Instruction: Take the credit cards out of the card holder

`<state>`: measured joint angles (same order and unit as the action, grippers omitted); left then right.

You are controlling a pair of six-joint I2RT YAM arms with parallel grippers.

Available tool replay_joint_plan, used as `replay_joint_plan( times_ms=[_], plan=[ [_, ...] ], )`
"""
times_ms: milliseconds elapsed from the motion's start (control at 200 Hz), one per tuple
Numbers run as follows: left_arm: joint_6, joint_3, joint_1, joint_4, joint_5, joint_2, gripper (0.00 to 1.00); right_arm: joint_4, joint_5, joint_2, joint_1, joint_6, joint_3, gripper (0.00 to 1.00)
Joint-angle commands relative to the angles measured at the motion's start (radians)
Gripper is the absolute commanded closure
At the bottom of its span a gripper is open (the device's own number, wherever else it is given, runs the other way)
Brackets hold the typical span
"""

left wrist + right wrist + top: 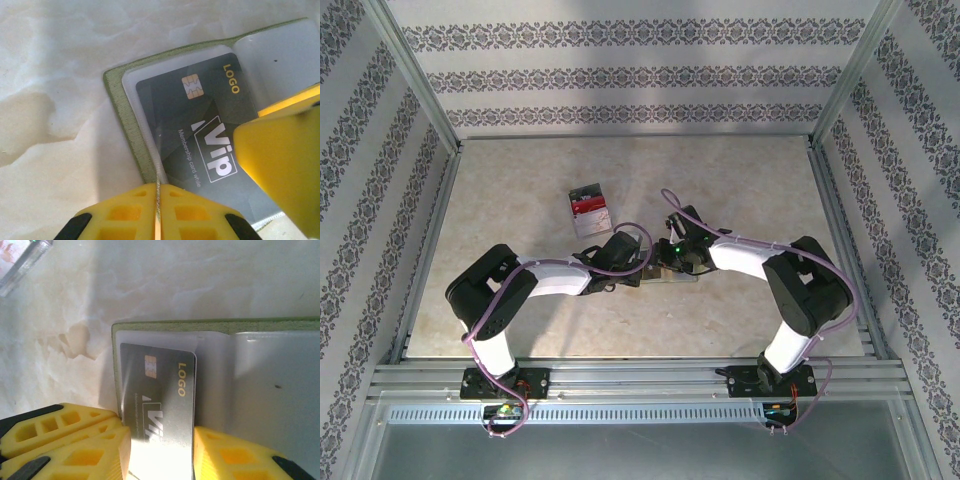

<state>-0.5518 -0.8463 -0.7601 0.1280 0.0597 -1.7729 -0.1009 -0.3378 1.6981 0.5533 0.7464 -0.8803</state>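
The card holder point(115, 95) lies open on the table, with an olive-green rim and a pale grey inside point(280, 390). In its clear pocket sits a dark grey credit card point(200, 120) with a chip and gold "LOGO" lettering. My left gripper point(159, 200) is shut on the holder's near edge. My right gripper point(157, 440) straddles the dark card point(170, 390), a yellow finger against each long edge. Seen from above, both grippers meet over the holder point(672, 276) at mid-table. A stack of credit cards point(588, 208), red and white on top, lies apart to the upper left.
The beige table point(520, 180) is fenced by metal rails point(430, 220) and patterned walls on three sides. Open tabletop stretches behind and to both sides of the arms. The card stack's corner point(20, 260) reaches into the right wrist view at top left.
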Motion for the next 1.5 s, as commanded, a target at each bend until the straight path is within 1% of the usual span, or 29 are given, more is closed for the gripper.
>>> replay_joint_plan(
  times_ms=[0, 135, 295, 575, 675, 904, 1039, 1234, 1499],
  plan=[
    [-0.012, 0.013, -0.013, 0.023, 0.019, -0.017, 0.90, 0.037, -0.050, -0.045, -0.002, 0.016, 0.018, 0.63],
    [-0.011, 0.013, -0.013, 0.022, 0.017, -0.017, 0.91, 0.074, -0.086, -0.054, -0.013, 0.026, 0.039, 0.63],
    [-0.011, 0.010, -0.013, 0.020, 0.020, -0.018, 0.91, 0.168, -0.151, -0.036, -0.018, 0.058, 0.071, 0.63],
    [-0.011, 0.011, -0.013, 0.018, 0.016, -0.016, 0.91, 0.273, -0.207, 0.022, -0.018, 0.097, 0.098, 0.63],
    [-0.011, 0.007, -0.013, 0.013, 0.012, -0.018, 0.91, 0.316, -0.231, 0.032, -0.016, 0.121, 0.104, 0.65],
    [-0.013, 0.004, -0.013, -0.001, -0.001, -0.012, 0.91, 0.342, -0.238, -0.007, -0.034, 0.133, 0.128, 0.67],
    [-0.014, 0.001, -0.013, -0.004, 0.000, -0.020, 0.91, 0.398, -0.266, -0.032, -0.060, 0.157, 0.166, 0.72],
    [-0.017, -0.005, -0.013, -0.007, -0.004, -0.028, 0.91, 0.442, -0.285, -0.060, -0.085, 0.177, 0.203, 0.72],
    [-0.016, -0.001, -0.013, -0.009, -0.007, -0.026, 0.91, 0.449, -0.288, -0.089, -0.112, 0.180, 0.227, 0.73]
  ],
)
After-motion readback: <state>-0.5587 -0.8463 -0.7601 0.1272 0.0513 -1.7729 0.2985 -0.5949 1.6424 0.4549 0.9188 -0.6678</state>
